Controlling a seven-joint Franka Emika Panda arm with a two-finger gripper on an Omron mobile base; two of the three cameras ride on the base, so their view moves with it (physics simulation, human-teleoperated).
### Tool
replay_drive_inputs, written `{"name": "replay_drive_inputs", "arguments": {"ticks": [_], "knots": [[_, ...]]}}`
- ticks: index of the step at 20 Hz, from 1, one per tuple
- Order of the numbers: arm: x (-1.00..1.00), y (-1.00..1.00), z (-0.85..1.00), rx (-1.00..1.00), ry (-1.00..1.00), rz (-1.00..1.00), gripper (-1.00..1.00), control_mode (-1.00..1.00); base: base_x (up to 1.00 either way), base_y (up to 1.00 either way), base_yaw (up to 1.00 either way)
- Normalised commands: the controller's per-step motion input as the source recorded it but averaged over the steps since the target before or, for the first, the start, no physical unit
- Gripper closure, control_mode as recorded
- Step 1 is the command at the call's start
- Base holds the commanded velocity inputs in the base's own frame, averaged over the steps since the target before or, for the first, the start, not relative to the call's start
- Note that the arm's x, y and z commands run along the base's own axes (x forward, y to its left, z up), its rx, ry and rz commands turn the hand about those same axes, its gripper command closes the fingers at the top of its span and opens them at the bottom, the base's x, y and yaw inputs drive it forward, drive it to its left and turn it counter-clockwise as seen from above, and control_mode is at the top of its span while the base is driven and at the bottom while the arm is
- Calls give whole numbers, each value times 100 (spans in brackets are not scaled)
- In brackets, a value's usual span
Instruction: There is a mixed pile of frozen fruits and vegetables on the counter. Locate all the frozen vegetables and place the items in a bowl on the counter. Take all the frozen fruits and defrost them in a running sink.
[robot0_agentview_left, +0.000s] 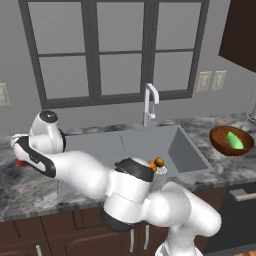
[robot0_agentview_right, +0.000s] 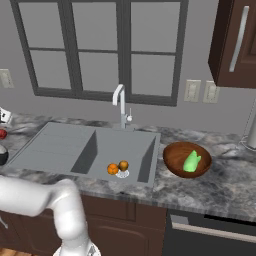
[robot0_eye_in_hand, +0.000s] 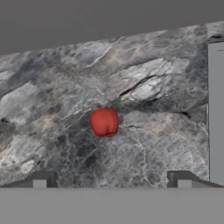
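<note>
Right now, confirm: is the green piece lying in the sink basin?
No. The green piece lies in the wooden bowl on the counter, right of the sink.

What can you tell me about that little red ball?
The little red ball is round, smooth and shiny bright red, a bit like a tiny apple. It sits alone on the grey marbled counter, left of the sink. Nothing else touches it. The open gripper hovers above it, fingers apart, not holding it.

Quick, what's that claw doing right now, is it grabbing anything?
Gripper: open, holding nothing; the red ball lies on the counter ahead of it.
</note>
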Motion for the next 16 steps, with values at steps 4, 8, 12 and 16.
{"name": "replay_drive_inputs", "arguments": {"ticks": [4,8,12,16], "knots": [[31,33,-18,0,9,-3,-100,-100,0,0,0],[32,37,-23,-1,3,-2,-100,-100,0,0,0],[33,35,-19,-1,0,-1,-100,-100,0,0,0],[22,20,-20,-1,3,-2,-100,-100,0,0,0]]}}
